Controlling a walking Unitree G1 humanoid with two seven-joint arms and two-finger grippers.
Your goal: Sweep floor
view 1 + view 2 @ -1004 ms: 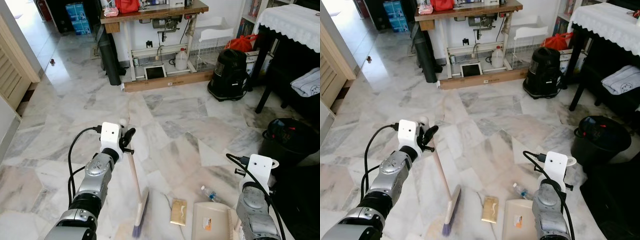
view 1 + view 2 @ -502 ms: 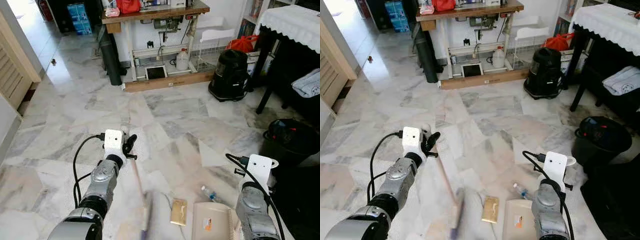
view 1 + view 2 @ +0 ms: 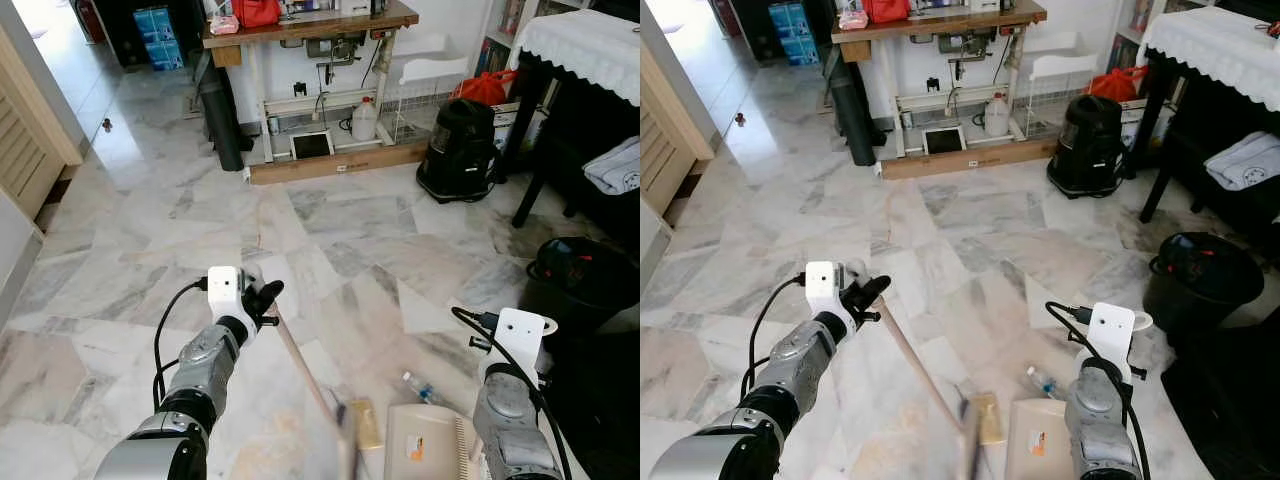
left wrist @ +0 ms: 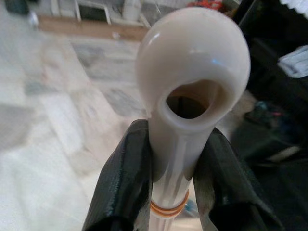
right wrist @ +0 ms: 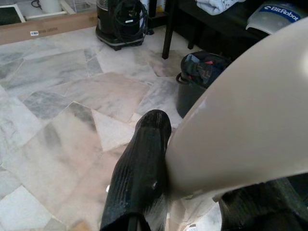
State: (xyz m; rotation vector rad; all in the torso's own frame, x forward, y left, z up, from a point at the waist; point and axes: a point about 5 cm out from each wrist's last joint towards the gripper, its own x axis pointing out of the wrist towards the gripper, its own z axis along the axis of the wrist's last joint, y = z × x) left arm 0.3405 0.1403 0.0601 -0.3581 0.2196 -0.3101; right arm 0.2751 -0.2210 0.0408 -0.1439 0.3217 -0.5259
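While the sweep is under way, near to far:

Dustpan [image 3: 425,445]: lies flat on the marble floor [image 3: 340,215] at the robot's feet, mouth toward the litter, likely so debris can be pushed in.
Right gripper [image 5: 192,173]: fingers clamped on a cream handle [image 5: 250,120], which I judge to be the dustpan's, steadying it.
Broom head [image 3: 347,448]: blurred, low on the floor, just beside the dustpan's left edge and touching or overlapping a tan packet [image 3: 366,424].
Plastic bottle [image 3: 418,387]: lies just beyond the dustpan, not yet swept in.
Broom handle [image 3: 300,365]: slants from the head up toward the left gripper.
Left gripper [image 4: 175,159]: both fingers pinch the handle just under its holed knob, a high hold that gives reach for the stroke.
Black bin [image 3: 580,275]: on the right, farther off.
Workbench [image 3: 305,25]: against the far wall.
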